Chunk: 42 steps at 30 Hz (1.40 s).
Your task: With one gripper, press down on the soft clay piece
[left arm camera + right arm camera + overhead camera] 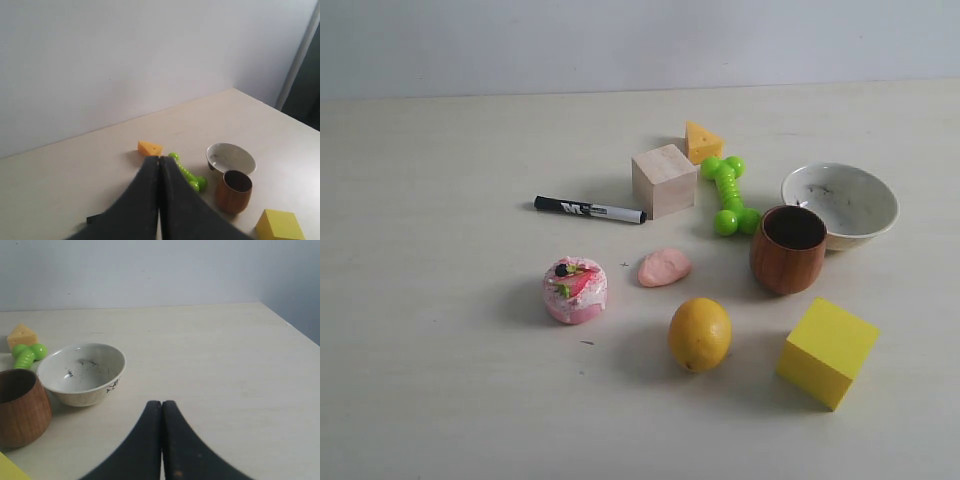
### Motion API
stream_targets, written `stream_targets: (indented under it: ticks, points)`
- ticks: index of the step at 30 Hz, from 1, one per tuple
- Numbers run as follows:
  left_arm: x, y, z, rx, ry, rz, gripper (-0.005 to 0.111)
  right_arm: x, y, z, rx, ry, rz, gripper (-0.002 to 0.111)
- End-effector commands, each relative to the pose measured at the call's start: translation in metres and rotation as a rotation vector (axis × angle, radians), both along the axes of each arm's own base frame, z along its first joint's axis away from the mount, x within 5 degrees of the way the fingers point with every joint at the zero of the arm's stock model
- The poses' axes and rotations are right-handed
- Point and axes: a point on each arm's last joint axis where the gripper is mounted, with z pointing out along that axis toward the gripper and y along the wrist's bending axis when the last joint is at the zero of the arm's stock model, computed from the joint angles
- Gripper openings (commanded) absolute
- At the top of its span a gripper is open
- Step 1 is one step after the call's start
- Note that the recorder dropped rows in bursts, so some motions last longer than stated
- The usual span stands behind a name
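Observation:
The soft clay piece [664, 267] is a small salmon-pink oval lump lying on the table, between the pink cake toy [575, 290] and the wooden cup [788, 249], just behind the lemon [700, 334]. Neither arm shows in the exterior view. My left gripper [159, 159] is shut with nothing between its black fingers, high above the table; its own fingers hide the clay. My right gripper [161, 403] is also shut and empty, off to the side of the white bowl [81, 373]. The clay is out of the right wrist view.
Around the clay stand a wooden cube [664, 180], a black marker [589, 209], a cheese wedge [703, 142], a green dumbbell toy [728, 195], the white bowl [840, 204] and a yellow cube [827, 351].

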Motion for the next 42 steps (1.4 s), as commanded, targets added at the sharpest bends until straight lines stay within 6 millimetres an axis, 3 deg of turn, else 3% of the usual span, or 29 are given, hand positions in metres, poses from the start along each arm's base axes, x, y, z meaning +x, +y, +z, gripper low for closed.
stream_targets:
  ticks: [1,13,31,42]
  points:
    - [0.013,-0.003,0.001,-0.019,0.059,-0.046,0.0,0.0,0.0,-0.001,-0.007,-0.003,-0.005,0.0]
    - [0.061,-0.036,-0.002,0.135,0.292,-0.158,0.0,0.0,0.0,-0.001,-0.007,-0.003,-0.005,0.0]
    - [0.109,-0.122,-0.033,0.412,0.453,-0.235,0.0,0.0,0.0,-0.001,-0.007,-0.003,-0.005,0.0]
    - [0.142,-0.176,-0.056,0.467,0.548,-0.321,0.0,0.0,0.0,-0.001,-0.007,-0.003,-0.005,0.0]
